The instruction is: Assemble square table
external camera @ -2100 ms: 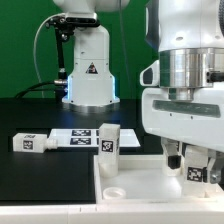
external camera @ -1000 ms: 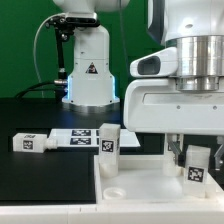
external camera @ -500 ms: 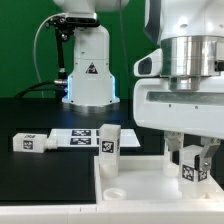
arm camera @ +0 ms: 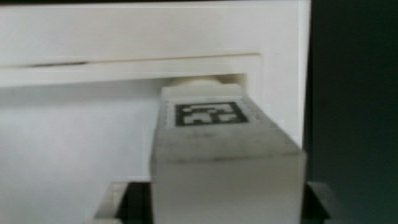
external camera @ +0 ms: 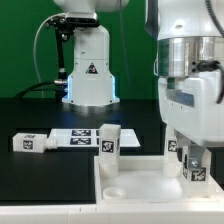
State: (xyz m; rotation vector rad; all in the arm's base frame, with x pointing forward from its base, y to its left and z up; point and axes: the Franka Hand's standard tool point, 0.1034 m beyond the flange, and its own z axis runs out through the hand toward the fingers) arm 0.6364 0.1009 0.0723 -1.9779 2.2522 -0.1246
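The square table top (external camera: pixel 140 178) lies flat and white at the front; it also shows in the wrist view (arm camera: pixel 80 120). One white leg (external camera: pixel 108 140) with a black-and-white tag stands upright at its far corner on the exterior view's left. A round socket (external camera: pixel 114 189) shows at the near corner on that side. My gripper (external camera: pixel 192 160) is shut on a second tagged leg (external camera: pixel 196 172), held upright on the top at the exterior view's right. In the wrist view this leg (arm camera: pixel 214 130) fills the space between the dark fingers (arm camera: pixel 128 200).
A third tagged leg (external camera: pixel 28 143) lies on the black table at the exterior view's left, next to the marker board (external camera: pixel 74 137). The white robot base (external camera: pixel 88 70) with a warning triangle stands behind them.
The wrist has turned about its upright axis and the gripper has closed on the leg, which is still at the same spot on the top. The other parts have not moved.
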